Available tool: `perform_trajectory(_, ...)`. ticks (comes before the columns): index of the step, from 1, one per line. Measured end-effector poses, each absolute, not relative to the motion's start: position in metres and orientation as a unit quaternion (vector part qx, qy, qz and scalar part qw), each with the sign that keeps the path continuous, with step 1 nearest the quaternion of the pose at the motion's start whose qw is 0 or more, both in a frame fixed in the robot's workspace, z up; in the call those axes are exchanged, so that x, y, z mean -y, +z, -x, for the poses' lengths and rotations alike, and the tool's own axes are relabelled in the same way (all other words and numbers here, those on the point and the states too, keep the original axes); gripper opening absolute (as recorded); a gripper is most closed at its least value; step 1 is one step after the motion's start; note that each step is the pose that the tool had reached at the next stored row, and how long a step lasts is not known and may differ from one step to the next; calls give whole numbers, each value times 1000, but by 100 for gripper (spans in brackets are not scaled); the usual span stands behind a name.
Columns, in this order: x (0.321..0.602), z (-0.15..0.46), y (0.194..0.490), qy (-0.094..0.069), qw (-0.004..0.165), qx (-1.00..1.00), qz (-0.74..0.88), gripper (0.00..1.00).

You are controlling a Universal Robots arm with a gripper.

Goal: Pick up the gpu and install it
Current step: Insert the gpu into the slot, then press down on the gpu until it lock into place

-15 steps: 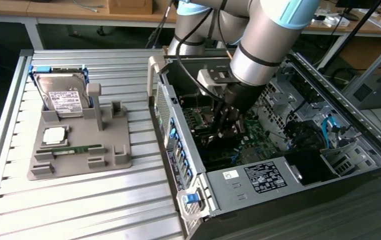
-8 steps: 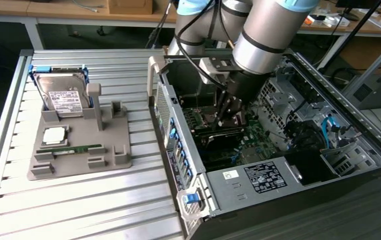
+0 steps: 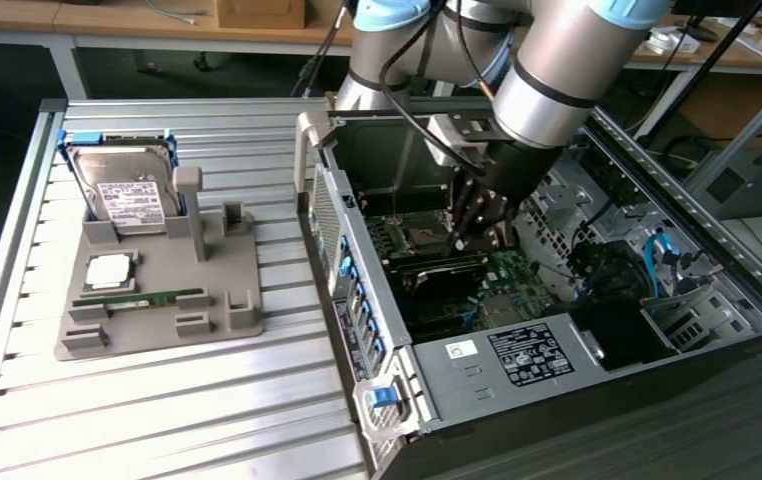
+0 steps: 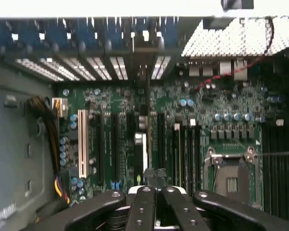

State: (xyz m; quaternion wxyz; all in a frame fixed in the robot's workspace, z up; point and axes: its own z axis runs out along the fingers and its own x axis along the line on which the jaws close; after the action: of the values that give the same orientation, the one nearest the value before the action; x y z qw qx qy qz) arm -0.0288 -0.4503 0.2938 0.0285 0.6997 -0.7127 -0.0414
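- Step in hand (judged): install phase, seating the card in the mobo. The pick-up looks done, as the arm is reached down into the open PC case.
- Gripper: seen in the exterior view deep in the case, just above the motherboard, near the centre of the board.
- Tool state: fingers clenched together, with no gap seen betw. the tips in the wrist view, gripper.
- gpu: seen edge-on in the wrist view as a thin dark strip. It runs from just in front of the fingertips toward the rear slot covers, with a silvery part low on the strip.
- The strip lies in line with the long expansion slots, betw. the dark slots and well apart from the white PCI slot.
- Not resolved: whether the card's edge is pinched by the tips or only lies under them. Seating depth in the slot also can't be told.
- CPU socket is seen empty beside the slot area and isn't touched.
- Parts fixture sits on the slatted table, on the exterior view's left, well apart from the case. On it are a hard drive, a CPU and a RAM stick. No gpu is seen on it.
- Next-move needs (judgement):
  - The card must be kept square to the slot, w/ the bracket end lined up at the rear opening.
  - Force should be straight down along the card's plane, no side load.
- Risks (judgement):
  - A tilted card could bind in the slot.
  - Fingertips could foul nearby caps and the cables at the board edge.
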Motion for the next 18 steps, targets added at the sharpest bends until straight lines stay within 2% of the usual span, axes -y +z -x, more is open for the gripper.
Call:
perform_trajectory(8, 451, -5, 293, -48, 35, 712, -699, 11)
perform_trajectory(16, 451, -5, 293, -48, 35, 712, -699, 11)
perform_trajectory(18, 451, 12, 289, -48, 35, 712, -699, 11)
